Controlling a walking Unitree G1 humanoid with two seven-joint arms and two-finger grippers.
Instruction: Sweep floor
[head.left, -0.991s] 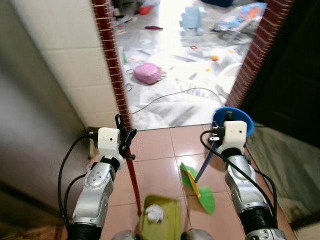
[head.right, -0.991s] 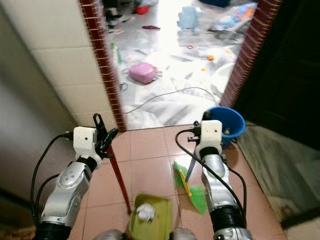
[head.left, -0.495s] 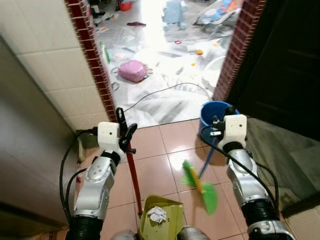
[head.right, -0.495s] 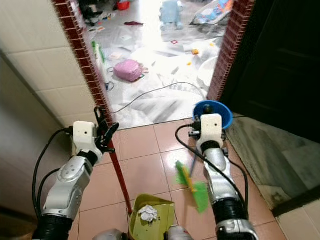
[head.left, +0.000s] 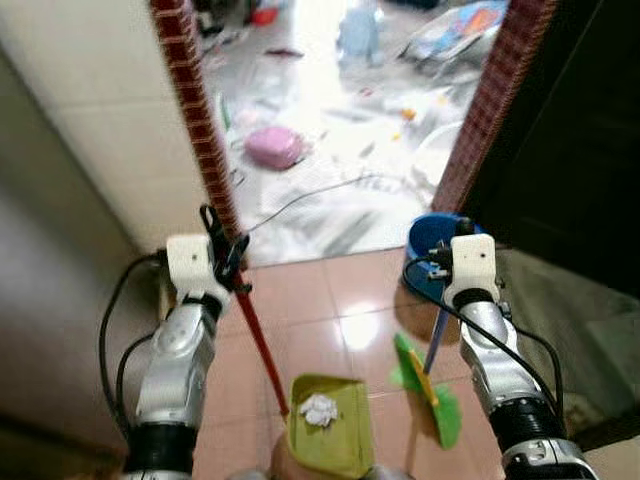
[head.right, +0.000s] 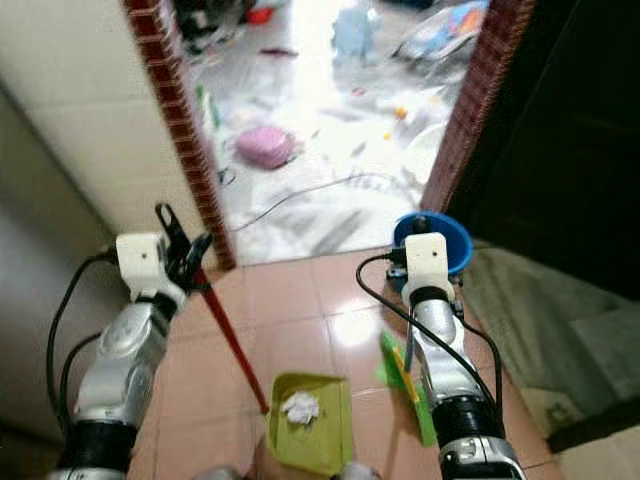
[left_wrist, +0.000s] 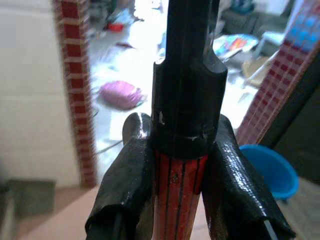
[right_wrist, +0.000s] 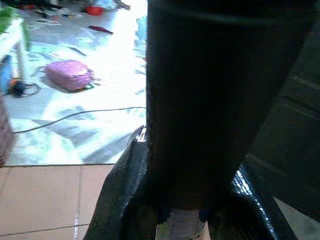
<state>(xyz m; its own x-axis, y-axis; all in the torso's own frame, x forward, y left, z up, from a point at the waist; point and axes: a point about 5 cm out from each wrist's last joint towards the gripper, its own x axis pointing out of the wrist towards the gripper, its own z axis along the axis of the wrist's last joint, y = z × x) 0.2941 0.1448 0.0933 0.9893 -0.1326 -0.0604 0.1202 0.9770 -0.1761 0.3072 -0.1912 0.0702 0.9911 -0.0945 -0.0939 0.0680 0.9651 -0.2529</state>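
Gripping dustpan handle (head.left: 258, 340) and broom (head.left: 428, 375), both grippers face the brick-edged doorway (head.left: 195, 130).

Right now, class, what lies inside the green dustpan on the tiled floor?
Inside the green dustpan lies one crumpled white paper wad, near its middle. The rest of the pan's inside looks bare. Whatever might sit beneath the wad is covered, and the pan's near edge is just inside the frame.
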